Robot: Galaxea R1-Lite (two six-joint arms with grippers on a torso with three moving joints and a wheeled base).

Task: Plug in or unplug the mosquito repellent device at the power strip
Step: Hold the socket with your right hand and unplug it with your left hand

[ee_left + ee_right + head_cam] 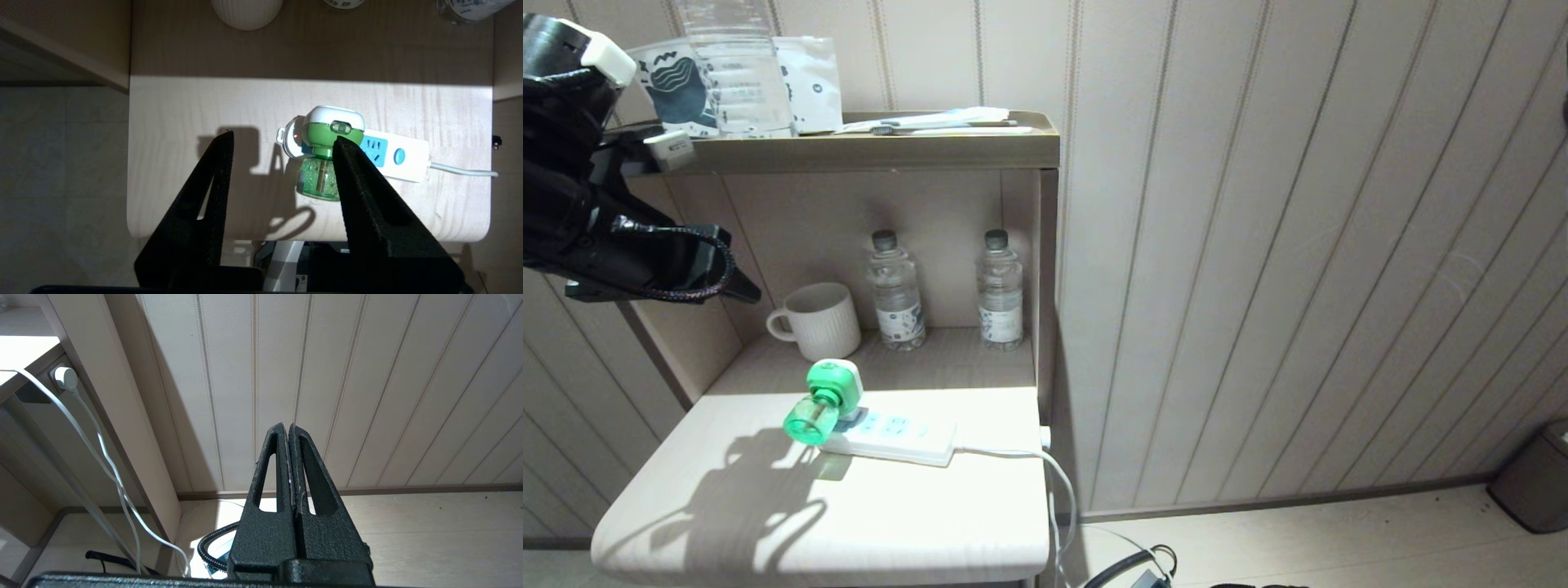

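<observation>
Head view: the mosquito repellent device point(827, 400) sits plugged into the near end of the power strip point(894, 436), which lies on the desk point(768, 523). The green bottle leans out over the strip's edge towards the desk front. A mug point(817, 321) and two water bottles point(895, 291) stand well behind, on the shelf. Left gripper point(731, 282) hangs high above and to the left, not touching anything.

Left wrist view: left gripper point(282, 141) is spread, nothing between the fingers. The device point(331, 139) lies under the right finger point(359, 171), not centred in the gap. A red light shows on the strip's end.

Risk: closing from this offset would likely nudge the device sideways or catch only the bottle. A pull on the bottle could twist it off the head or lift the loose strip with it, dragging the cord point(461, 169).

Right wrist view: right gripper point(288, 428) is pressed together, parked low beside the wall, pointing about level towards it.
</observation>
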